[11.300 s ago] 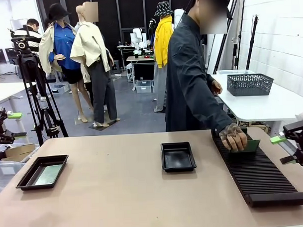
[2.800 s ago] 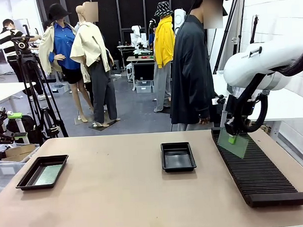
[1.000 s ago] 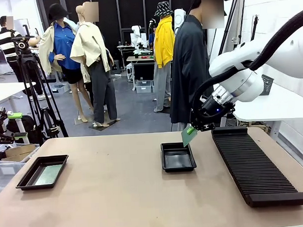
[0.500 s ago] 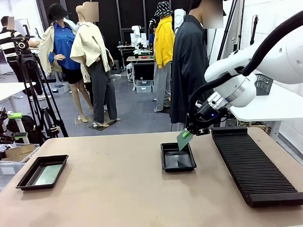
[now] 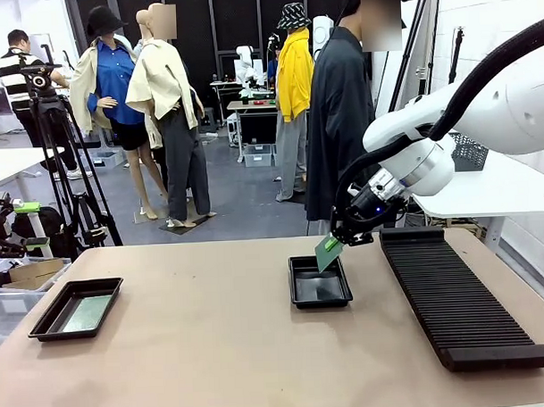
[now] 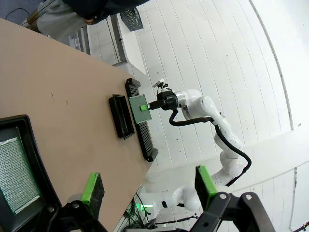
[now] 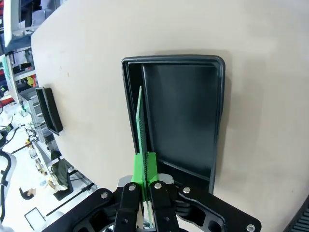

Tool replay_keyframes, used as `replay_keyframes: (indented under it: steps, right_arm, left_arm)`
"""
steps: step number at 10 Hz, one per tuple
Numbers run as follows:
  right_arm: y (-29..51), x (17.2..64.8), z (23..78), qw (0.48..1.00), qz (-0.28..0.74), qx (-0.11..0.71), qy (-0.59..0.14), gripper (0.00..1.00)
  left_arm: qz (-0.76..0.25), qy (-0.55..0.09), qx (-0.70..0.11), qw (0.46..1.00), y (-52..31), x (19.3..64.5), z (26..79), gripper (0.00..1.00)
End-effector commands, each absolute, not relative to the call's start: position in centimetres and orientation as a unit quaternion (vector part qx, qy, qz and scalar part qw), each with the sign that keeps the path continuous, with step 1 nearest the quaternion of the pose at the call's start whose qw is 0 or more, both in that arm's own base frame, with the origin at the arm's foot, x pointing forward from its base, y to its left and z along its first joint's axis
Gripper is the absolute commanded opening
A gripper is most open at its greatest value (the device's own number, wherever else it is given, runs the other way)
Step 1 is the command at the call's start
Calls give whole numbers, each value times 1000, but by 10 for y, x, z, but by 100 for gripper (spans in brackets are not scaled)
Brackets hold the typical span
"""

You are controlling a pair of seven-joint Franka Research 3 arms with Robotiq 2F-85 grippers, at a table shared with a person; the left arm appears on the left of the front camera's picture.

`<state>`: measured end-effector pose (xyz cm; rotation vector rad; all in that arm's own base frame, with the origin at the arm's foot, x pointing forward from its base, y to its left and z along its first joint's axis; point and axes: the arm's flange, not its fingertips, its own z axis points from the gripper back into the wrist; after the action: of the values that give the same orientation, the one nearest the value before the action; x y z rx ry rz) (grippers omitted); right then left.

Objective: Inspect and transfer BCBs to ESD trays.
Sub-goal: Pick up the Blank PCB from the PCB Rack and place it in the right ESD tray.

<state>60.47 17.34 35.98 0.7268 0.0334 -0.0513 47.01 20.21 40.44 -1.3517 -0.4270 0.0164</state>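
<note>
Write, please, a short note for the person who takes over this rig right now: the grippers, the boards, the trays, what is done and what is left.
Right gripper: shut on a BCB, held on edge over the middle ESD tray, near its rim; not yet released.
Left gripper: open, holds nothing, raised well away from the left ESD tray.
Done: the other BCB lies flat in the left ESD tray.
Left: the middle ESD tray holds no board yet; probably lower the BCB into it and release.
</note>
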Motion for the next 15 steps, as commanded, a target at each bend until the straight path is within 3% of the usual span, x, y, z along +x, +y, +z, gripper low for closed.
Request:
replay_keyframes:
  steps: [1, 15]
  right_arm:
    - [184, 613, 353, 932, -21, 362, 11, 0]
    - [214, 605, 311, 938, -14, 345, 21, 0]
  left_arm:
    - [8, -199, -619, 760, 203, 469, 406, 100]
    - [8, -199, -619, 760, 203, 469, 406, 100]
